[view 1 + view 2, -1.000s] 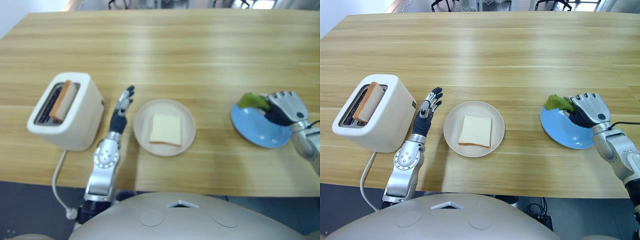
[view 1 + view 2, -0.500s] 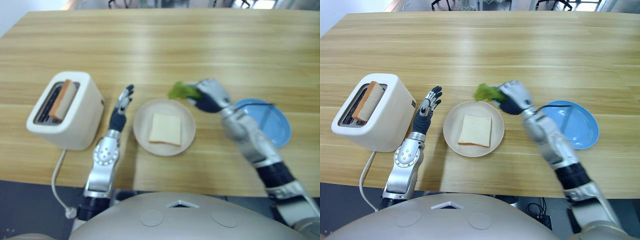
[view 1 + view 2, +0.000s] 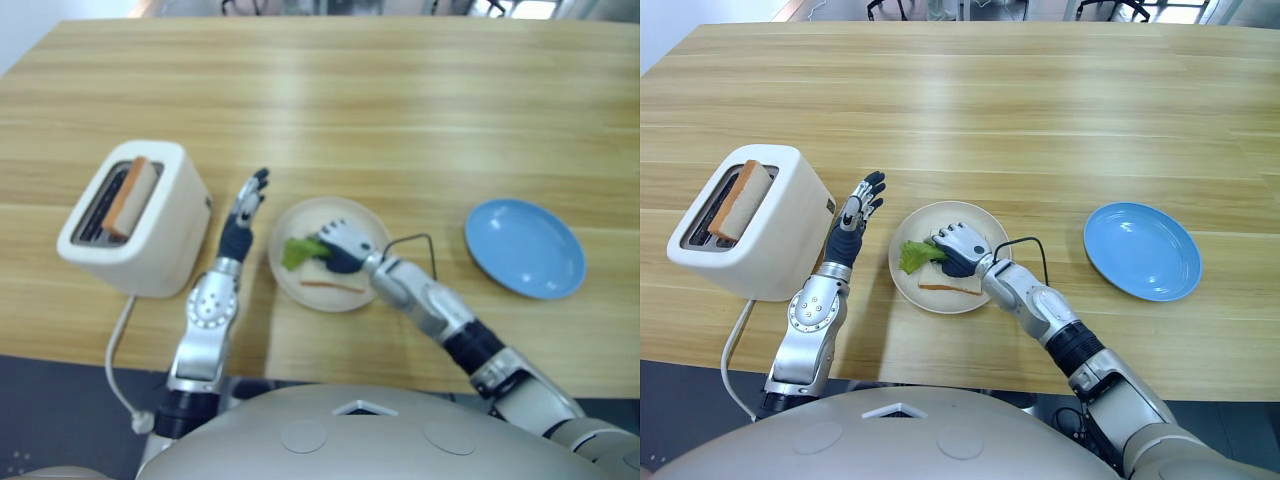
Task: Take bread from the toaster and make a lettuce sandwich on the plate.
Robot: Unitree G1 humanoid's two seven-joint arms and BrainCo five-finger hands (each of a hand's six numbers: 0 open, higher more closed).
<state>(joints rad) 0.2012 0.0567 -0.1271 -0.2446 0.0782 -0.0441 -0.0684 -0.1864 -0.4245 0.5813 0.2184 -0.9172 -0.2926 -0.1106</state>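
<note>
Holding the lettuce [image 3: 914, 254] in curled right hand [image 3: 958, 246] just over the bread slice [image 3: 940, 285] on the plate [image 3: 970, 214], left hand [image 3: 862, 207] open and empty beside the toaster [image 3: 770, 250]; leaf sits left of centre, so releasing here could drop it off the bread

Head stereo eyes look down (sharing the table [image 3: 1060, 110]).

Silver-grey segmented arms [image 3: 812, 318]; left hand [image 3: 862, 205] dark-fingered, right hand [image 3: 958, 247] grey-backed over black; thin black cable [image 3: 1025, 238] looping off its wrist.
</note>
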